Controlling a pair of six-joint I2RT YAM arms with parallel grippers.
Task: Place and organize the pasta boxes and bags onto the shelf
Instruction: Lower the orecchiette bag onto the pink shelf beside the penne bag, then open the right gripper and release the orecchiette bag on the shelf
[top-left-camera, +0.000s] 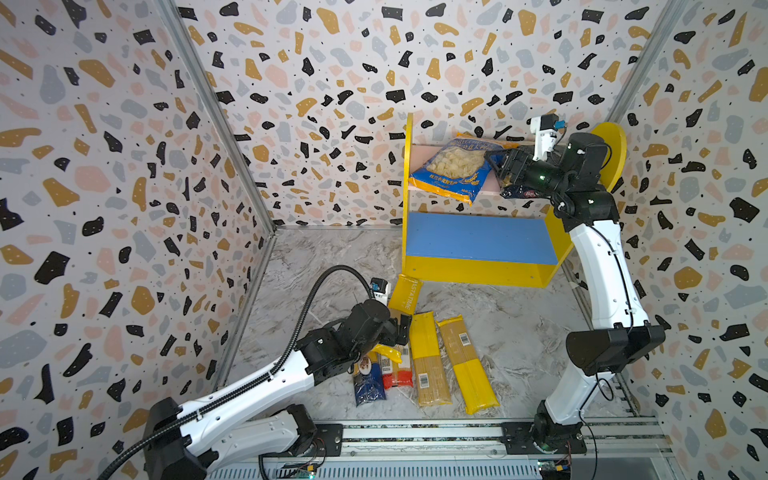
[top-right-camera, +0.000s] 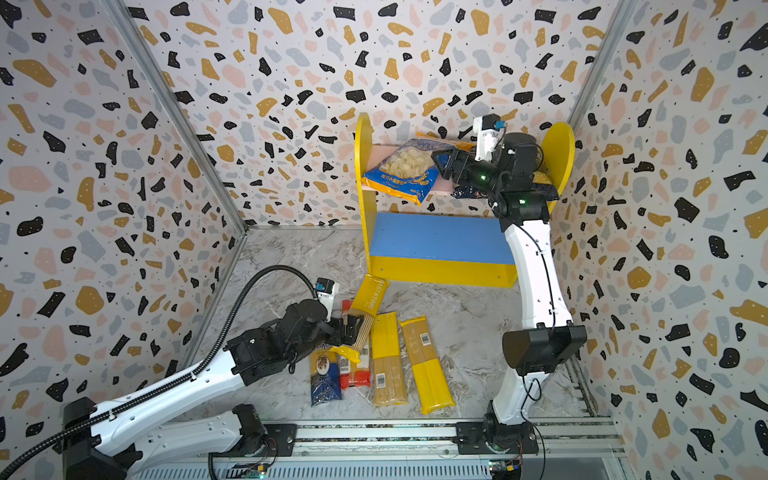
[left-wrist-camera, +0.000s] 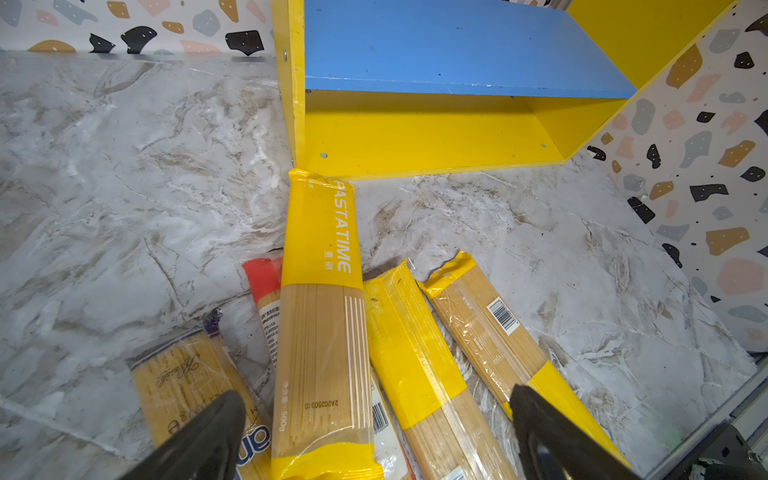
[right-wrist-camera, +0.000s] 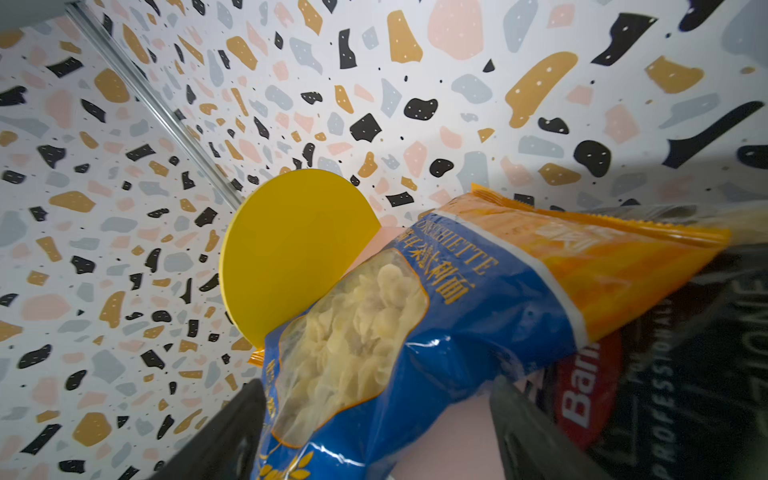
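The right end effector (top-left-camera: 500, 164) is at the pink upper board (top-left-camera: 419, 162) of the shelf (top-left-camera: 478, 241), and its jaws stand wide. The orecchiette bag (right-wrist-camera: 415, 332) lies on this board with its lower end between the two fingers (right-wrist-camera: 220, 436). In the right wrist view one finger is at the bag's edge, and a strip of pink board shows before the opposite finger. The navy Barilla bag (right-wrist-camera: 665, 374) lies just beside it on the same board, partly covered by it.

The left end effector (left-wrist-camera: 374, 440) hangs low over the bench (top-left-camera: 519, 316), jaws wide too. The PASTATIME pack (left-wrist-camera: 320, 291) lies below its fingers, and the pack's far end reaches the front corner of the shelf's base. This pack lies over the slim red pack (left-wrist-camera: 264, 286). In both top views the blue-ended pack (top-left-camera: 368, 384) is to its left and two more yellow spaghetti packs (top-left-camera: 428, 357) to its right. The fingers do not touch any pack.
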